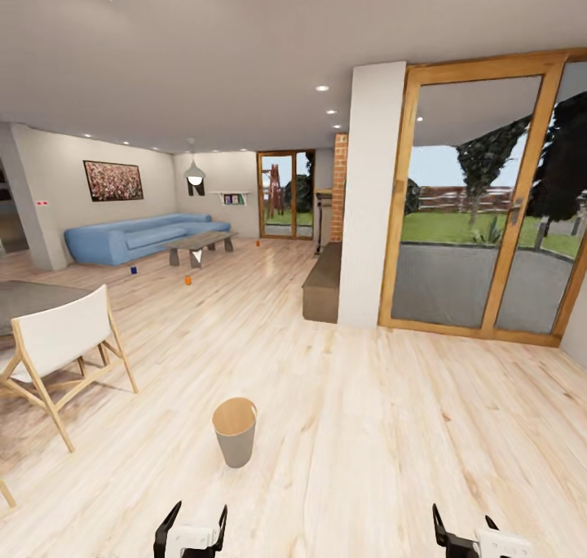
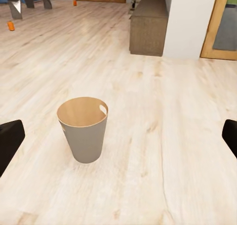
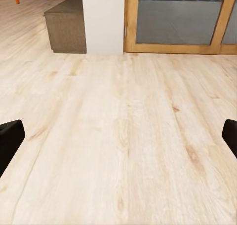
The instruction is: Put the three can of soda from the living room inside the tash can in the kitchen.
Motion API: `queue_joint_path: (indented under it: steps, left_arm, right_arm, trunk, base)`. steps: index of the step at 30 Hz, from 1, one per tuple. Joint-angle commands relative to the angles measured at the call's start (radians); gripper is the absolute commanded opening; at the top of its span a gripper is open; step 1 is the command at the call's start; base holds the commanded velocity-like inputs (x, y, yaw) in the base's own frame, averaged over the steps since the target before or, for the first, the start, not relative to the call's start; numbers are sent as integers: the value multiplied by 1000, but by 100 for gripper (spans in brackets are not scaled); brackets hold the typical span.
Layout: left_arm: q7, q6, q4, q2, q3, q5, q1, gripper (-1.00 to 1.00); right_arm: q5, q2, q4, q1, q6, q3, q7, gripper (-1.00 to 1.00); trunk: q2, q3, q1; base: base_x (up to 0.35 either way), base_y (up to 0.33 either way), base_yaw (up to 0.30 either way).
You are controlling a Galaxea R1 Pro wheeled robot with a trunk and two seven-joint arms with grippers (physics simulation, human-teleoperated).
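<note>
Ahead, the living room's wood floor [image 1: 367, 427] stretches to the blue sofa [image 1: 134, 238]. The tash can [image 1: 235, 431] stands upright just beyond the left gripper [image 1: 192, 533]. Both it and the right gripper [image 1: 469, 538] are spread wide, holding nothing. Far beyond them, orange cans [image 1: 187, 280] [image 1: 258, 243] and a blue can [image 1: 133, 270] stand on the floor.

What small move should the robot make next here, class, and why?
Probably drive forward toward the sofa. Both grippers, left and right, look open and empty, and the cans stand far off on the floor: a blue one and two orange ones. The bin stands close ahead.
</note>
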State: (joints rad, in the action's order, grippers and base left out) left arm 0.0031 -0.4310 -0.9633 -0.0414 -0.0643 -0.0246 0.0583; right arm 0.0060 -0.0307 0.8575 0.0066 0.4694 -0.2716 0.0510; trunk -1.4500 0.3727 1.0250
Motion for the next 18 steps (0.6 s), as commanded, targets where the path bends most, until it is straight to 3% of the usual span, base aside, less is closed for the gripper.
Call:
queue_joint_path:
  steps: [1, 18]
  left_arm:
    - [0, 0, 0, 0, 0, 0, 0, 100]
    - [0, 0, 0, 0, 0, 2, 0, 100]
  right_arm:
    - [0, 0, 0, 0, 0, 0, -1, 100]
    - [5, -1, -11, -5, 0, 1, -8, 100]
  trunk:
    - [0, 0, 0]
    - [0, 2, 0]
  base:
    - [0, 0, 51]
    - [0, 0, 9]
